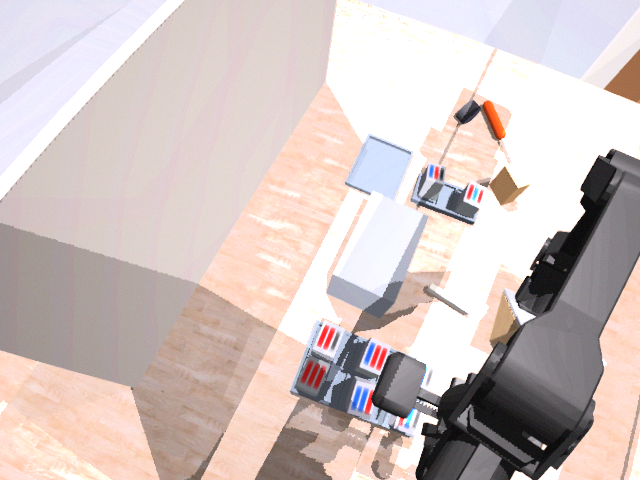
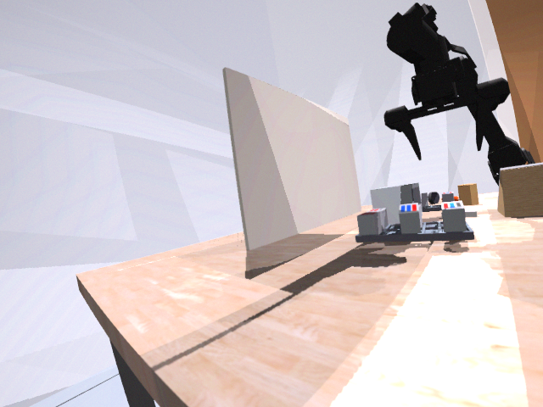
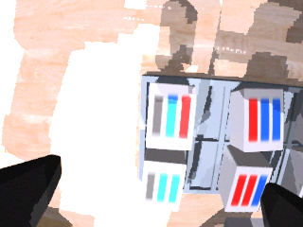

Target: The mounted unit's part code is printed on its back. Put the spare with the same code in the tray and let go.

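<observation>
The mounted unit (image 1: 382,248) (image 2: 385,199) is a pale grey box; its back code is hidden. The blue-grey tray (image 1: 381,165) beyond it is empty. My gripper (image 2: 449,153) (image 3: 163,182) is open and empty, high above the near rack (image 1: 338,383) (image 2: 417,237) (image 3: 204,165). In the wrist view its spares show grey-cyan-red (image 3: 170,115), red-blue-blue (image 3: 258,120), grey-cyan-cyan (image 3: 163,186) and red-red-blue (image 3: 248,189) stripes. The far rack (image 1: 447,210) holds a spare with blue, red and dark stripes (image 1: 431,183) and a red-cyan-red one (image 1: 473,193).
A tall pale panel (image 1: 206,129) (image 2: 302,162) stands left of the unit. A wooden block (image 1: 508,186) (image 2: 467,193), an orange-handled screwdriver (image 1: 494,119) and a dark round part (image 1: 467,112) lie around the far rack. A grey bar (image 1: 448,299) lies right of the unit.
</observation>
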You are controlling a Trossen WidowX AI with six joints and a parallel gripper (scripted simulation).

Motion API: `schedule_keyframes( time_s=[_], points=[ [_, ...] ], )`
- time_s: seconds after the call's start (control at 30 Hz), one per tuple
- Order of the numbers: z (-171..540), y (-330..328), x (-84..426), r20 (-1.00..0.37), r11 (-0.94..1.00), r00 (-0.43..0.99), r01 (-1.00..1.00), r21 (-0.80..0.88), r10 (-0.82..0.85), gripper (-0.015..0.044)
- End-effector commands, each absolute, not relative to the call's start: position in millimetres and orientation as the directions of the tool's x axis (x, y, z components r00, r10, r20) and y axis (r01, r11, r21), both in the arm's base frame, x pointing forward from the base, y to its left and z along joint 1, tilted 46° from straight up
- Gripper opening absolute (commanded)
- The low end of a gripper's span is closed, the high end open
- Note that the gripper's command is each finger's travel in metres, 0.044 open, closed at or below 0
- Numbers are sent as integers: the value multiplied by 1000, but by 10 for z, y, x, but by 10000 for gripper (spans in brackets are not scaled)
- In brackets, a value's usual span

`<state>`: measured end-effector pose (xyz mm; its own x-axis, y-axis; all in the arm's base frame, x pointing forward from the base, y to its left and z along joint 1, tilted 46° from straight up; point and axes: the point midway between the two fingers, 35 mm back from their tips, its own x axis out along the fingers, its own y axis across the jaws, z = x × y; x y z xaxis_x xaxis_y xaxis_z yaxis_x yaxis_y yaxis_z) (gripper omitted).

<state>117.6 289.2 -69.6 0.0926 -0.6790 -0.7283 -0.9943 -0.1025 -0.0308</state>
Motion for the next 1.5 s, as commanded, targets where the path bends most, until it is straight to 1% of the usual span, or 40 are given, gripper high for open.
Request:
schedule_keyframes(
  time_s=[0.0,0.07,0.23,0.27,1.47],
  points=[
    [-753,2861,1126,-724,-129,74,-991,21,-686,440],
    [-753,2861,1126,-724,-129,74,-991,21,-686,440],
    [-936,2674,1242,-723,-129,75,-991,20,-686,309],
    [-980,2623,1269,-723,-129,75,-991,19,-686,300],
    [-1340,2305,1320,-723,-129,76,-991,18,-687,300]
  ],
)
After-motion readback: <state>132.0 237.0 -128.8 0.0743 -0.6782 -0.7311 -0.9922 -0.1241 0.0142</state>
